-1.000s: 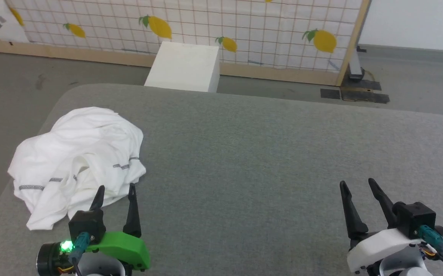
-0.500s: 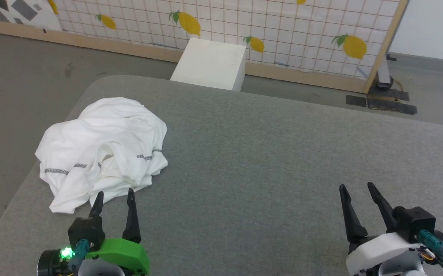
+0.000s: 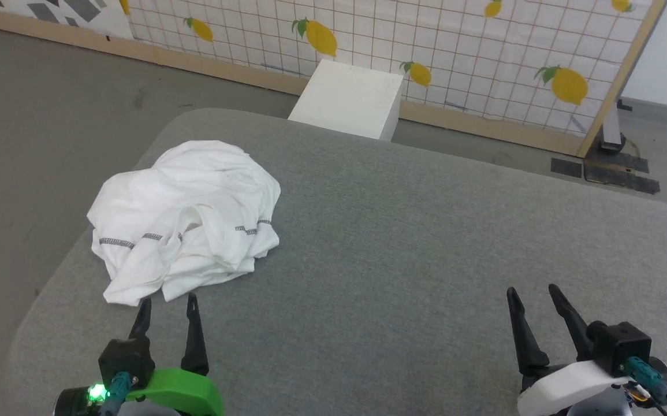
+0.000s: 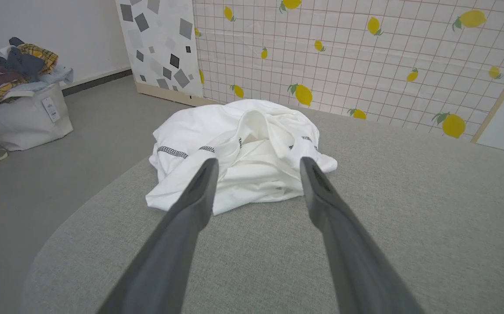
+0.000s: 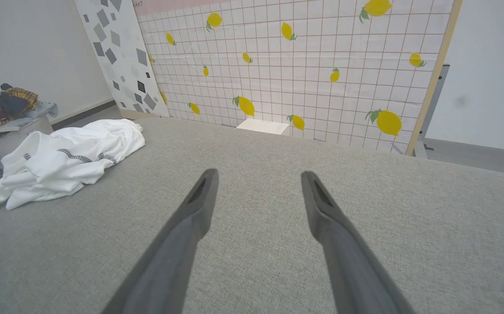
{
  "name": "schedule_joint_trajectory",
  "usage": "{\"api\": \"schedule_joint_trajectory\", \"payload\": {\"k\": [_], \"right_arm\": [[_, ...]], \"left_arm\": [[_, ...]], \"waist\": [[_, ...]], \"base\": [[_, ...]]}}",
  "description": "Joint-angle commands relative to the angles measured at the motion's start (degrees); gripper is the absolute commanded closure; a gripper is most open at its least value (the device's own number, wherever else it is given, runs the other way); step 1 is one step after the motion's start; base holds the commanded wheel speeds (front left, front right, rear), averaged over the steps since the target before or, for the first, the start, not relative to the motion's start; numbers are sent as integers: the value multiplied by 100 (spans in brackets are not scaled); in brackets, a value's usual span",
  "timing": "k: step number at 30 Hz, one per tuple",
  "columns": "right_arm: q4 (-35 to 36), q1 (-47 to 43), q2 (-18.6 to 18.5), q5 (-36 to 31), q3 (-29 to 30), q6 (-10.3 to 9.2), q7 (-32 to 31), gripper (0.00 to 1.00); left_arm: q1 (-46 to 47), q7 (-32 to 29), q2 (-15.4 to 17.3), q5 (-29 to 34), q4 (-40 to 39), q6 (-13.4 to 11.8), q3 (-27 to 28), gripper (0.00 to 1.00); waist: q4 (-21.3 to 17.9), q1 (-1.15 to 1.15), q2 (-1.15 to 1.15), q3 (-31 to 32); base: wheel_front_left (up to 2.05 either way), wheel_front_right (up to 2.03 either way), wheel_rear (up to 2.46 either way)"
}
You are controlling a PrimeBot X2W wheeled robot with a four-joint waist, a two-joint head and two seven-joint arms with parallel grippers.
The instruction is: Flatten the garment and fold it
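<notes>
Garment (image 3: 186, 216), white, crumpled, heaped at left of grey worktop (image 3: 425, 242), left gripper (image 3: 169, 298) spread just beside its near edge, right gripper (image 3: 531, 289) spread, well apart at right

Head camera: swung left, so everything sits further right in its view.
Left claw (image 3: 168, 299): tips lay over the near edge of the garment (image 3: 189, 208) before; now they stop just short of it.
Desk (image 3: 397, 231): more of its near left corner shows.
</notes>
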State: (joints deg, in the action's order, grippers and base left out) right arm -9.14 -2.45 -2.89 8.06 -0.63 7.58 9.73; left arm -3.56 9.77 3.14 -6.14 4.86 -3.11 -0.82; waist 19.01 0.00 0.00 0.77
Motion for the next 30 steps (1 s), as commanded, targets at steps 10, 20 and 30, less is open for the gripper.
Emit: {"api": "schedule_joint_trajectory", "payload": {"k": [10, 20, 30], "right_arm": [[-127, -124, 1, 35, -2, -7, 183, 0], [-213, -160, 2, 71, 8, -7, 301, 0], [-324, -203, 2, 119, 2, -8, 419, 0]], "left_arm": [[-137, 181, -20, -57, 63, -72, 21, 0], [-180, 298, -22, -134, 110, -110, 63, 0], [-238, 415, -24, -188, 186, -141, 86, 0]], "waist": [[219, 0, 0, 18], [408, 0, 0, 23], [615, 0, 0, 53]], "base": [[0, 0, 0], [0, 0, 0], [0, 0, 0]]}}
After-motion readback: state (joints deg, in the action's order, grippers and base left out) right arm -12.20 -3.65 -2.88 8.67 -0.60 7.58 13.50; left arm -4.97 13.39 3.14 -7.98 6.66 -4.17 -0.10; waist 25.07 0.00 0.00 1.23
